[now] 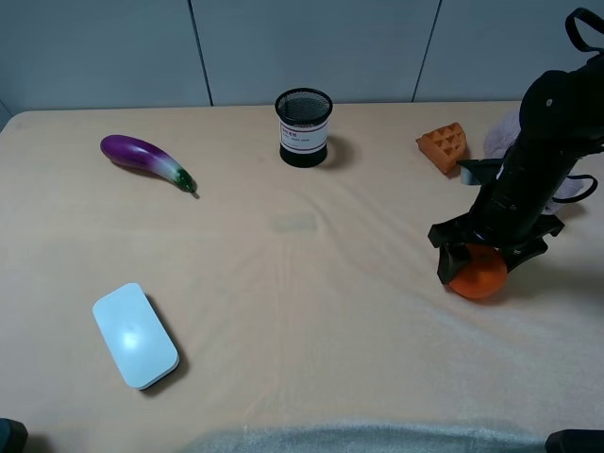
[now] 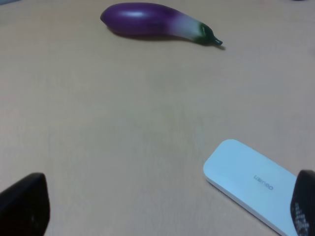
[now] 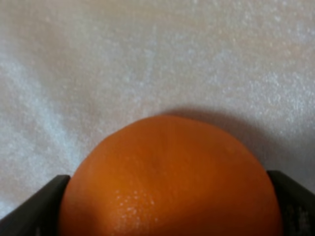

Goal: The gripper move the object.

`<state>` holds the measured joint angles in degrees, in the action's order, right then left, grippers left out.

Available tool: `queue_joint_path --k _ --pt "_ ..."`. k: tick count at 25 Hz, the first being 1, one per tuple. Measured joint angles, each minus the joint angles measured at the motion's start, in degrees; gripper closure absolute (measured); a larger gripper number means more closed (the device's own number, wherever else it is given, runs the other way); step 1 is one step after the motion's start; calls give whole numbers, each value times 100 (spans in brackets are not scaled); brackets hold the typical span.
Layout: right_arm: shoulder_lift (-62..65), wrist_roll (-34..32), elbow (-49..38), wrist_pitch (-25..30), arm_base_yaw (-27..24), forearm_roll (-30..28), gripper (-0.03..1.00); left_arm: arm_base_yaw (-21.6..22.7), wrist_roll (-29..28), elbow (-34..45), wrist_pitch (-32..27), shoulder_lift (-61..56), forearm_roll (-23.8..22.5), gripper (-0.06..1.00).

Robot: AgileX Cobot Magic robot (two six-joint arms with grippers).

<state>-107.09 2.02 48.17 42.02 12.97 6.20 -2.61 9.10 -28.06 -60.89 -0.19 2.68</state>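
Observation:
The round orange fruit [image 1: 479, 276] rests on the beige table cloth at the right. My right gripper [image 1: 478, 260] reaches down over it with a black finger on each side. In the right wrist view the fruit [image 3: 167, 172] fills the gap of the gripper [image 3: 167, 209], and both fingers [image 3: 37, 209] touch its sides. My left gripper [image 2: 165, 204] is open and empty. It hovers well above the table's front left, near a white case. In the exterior high view only a dark corner of the left arm [image 1: 9, 436] shows.
A purple eggplant [image 1: 146, 159] [image 2: 152, 20] lies at the back left. A white flat case [image 1: 135, 335] [image 2: 251, 182] lies at the front left. A black mesh cup [image 1: 303, 126] stands at the back centre. An orange-brown waffle wedge [image 1: 444, 147] lies behind the right arm.

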Motion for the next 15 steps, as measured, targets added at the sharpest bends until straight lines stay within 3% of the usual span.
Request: queue_joint_path --k 15 --pt "1164 -132 -5 536 0 5 41 0 0 0 0 0 0 -3"
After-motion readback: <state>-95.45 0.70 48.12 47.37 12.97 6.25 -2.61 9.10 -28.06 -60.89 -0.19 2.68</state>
